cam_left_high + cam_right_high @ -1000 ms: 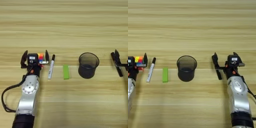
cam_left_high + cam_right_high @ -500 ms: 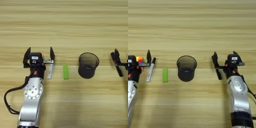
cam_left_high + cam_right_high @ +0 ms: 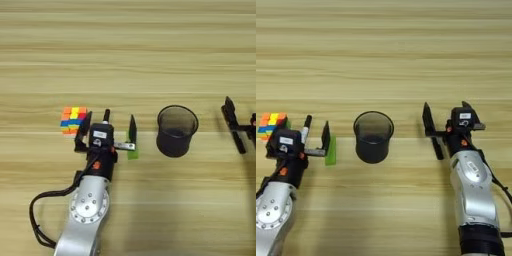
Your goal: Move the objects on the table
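Left pincer [image 3: 107, 131] at 9 o'clock of frame centre, fingers [image 3: 132, 129] spread wide, tips toward 12 o'clock; silver forearm running back toward 6 o'clock. Right pincer [image 3: 450, 119] at 3 o'clock, fingers parted, tips toward 12 o'clock; forearm likewise trailing to 6 o'clock.

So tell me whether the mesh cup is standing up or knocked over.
Standing up. The mesh cup sits on its base on the table, its round rim facing up and its inside showing. No hand touches it.
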Controlling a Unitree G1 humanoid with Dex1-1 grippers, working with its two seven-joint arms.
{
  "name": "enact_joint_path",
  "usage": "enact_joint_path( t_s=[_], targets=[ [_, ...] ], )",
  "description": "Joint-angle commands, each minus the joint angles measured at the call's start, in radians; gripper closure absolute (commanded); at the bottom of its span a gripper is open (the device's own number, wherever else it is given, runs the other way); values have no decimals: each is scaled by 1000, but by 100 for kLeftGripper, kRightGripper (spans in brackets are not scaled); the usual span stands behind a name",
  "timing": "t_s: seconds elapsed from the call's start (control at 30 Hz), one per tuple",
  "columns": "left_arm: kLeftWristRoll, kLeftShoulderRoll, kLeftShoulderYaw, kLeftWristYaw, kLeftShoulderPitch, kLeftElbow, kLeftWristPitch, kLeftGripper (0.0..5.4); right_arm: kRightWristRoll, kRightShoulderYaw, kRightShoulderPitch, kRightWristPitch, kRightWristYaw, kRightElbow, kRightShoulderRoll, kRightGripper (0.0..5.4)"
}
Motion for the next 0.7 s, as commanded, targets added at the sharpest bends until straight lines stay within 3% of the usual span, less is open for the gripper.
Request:
enact_joint_path(
  t_s=[0.03, 0.2, 0.7],
  targets=[
    [8, -81, -64, 30, 18, 47, 0, 0, -6, 6, 11, 19, -9, -22, 6, 2],
    [-19, -83, -76, 39, 12, 122, -17, 0, -7, 9, 16, 26, -11, -34, 12, 2],
    [-35, -87, -108, 53, -18, 241, -62, 0, -5, 10, 22, 41, -17, -54, 16, 2]
  ],
)
